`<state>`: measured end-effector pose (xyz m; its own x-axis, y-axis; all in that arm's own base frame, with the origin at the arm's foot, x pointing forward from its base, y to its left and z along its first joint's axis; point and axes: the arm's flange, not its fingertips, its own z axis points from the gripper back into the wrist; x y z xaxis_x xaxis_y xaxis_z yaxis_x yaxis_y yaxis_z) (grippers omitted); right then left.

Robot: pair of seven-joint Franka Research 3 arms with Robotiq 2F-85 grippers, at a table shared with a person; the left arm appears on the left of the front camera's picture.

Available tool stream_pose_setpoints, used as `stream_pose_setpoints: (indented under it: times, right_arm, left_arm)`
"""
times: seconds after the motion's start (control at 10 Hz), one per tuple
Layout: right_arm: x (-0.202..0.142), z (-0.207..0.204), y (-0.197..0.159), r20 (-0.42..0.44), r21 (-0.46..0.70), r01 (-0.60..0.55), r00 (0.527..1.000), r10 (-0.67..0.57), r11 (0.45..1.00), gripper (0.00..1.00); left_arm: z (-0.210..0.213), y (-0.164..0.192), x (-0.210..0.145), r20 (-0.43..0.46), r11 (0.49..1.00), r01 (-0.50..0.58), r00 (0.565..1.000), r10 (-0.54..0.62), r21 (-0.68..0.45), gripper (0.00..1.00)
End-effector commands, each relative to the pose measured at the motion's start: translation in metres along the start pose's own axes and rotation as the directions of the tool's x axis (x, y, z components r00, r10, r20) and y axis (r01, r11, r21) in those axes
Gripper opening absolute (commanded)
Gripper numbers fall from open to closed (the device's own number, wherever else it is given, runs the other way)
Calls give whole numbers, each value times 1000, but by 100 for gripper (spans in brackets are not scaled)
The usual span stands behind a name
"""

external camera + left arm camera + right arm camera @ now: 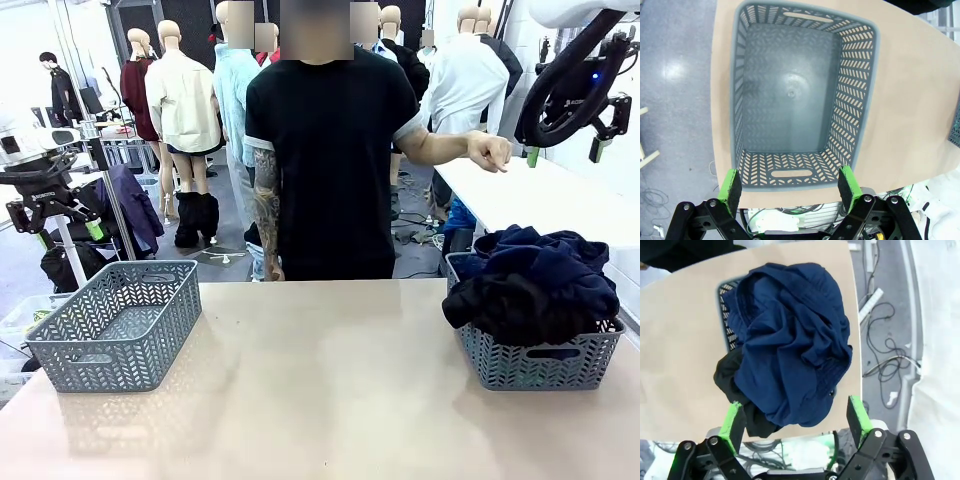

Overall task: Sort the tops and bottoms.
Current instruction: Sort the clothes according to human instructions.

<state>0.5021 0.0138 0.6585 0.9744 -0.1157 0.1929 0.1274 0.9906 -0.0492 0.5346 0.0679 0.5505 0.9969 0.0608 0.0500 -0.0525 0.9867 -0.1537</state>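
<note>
Beige counter [330, 380] carries an empty grey basket [118, 322] beneath the left tool [790, 186], fingers apart, and another basket [535, 365] heaped with navy cloth [790, 345] and black cloth [730, 372] beneath the right tool [796, 415], fingers apart, holding nothing.

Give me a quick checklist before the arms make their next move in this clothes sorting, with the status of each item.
1. Left hand open and holding nothing, above the empty grey basket: ok.
2. Right hand open, nothing between its pads, above the navy garment: ok.
3. Right basket holds the clothes without spill: not ok, the navy and black garments are heaped over the rim.
4. Tabletop between the baskets free of clothes: ok.
5. Person's hand clear of the baskets: ok, it is held out to the side, off the table.
6. Whether the heap is tops or bottoms: cannot tell.
</note>
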Motion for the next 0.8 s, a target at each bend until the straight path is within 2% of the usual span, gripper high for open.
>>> stream_pose_setpoints:
  times: [0.0,0.7]
  right_arm:
    - [-1,-7,-2,-3,36,16,1000,-16,999,100]
    - [-1,-7,-2,-3,36,16,1000,-16,999,100]
  left_arm:
    - [2,-1,-1,1,1000,-18,1000,18,2,100]
    - [2,-1,-1,1,1000,-18,1000,18,2,100]
